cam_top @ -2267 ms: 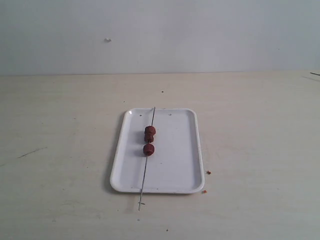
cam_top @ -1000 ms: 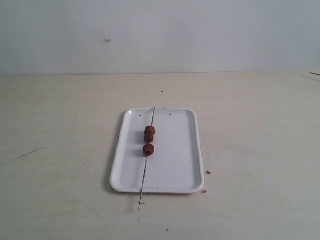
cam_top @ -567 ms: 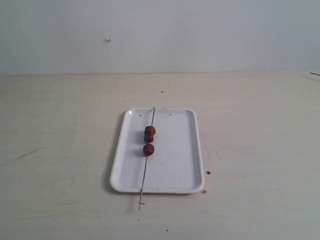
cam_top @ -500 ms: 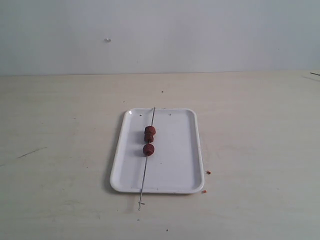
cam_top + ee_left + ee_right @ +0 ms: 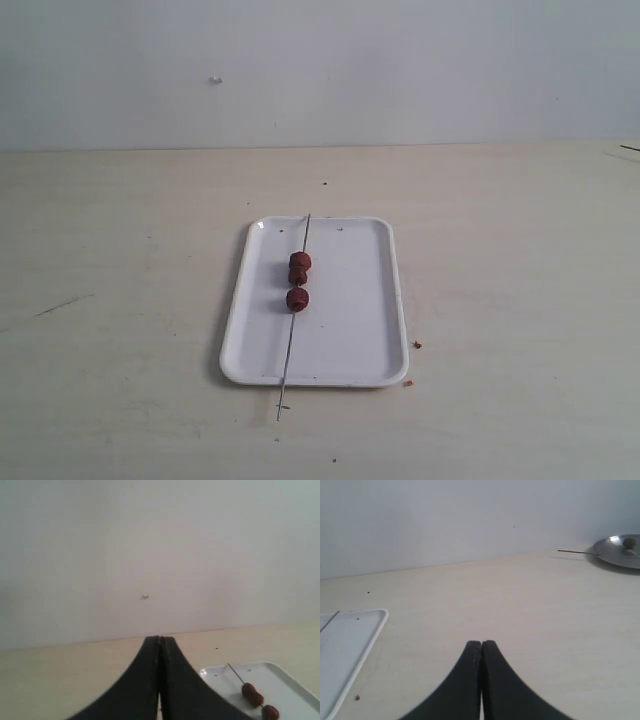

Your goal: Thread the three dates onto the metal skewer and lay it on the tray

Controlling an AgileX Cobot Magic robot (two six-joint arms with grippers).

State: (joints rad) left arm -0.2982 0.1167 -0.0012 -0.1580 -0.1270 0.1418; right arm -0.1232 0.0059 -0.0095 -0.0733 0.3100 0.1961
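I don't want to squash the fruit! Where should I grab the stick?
Probably best: pinch the skewer near its bare end, where it pokes out past the tray at the near rim, coming down from above. The three dates sit further up, so nothing gets squashed there.

Pale table, grey wall, crumbs, metal dish

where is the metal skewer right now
In the exterior view the metal skewer lies lengthwise on the left half of the tray, the three dates threaded on its far half, its near tip past the near rim.
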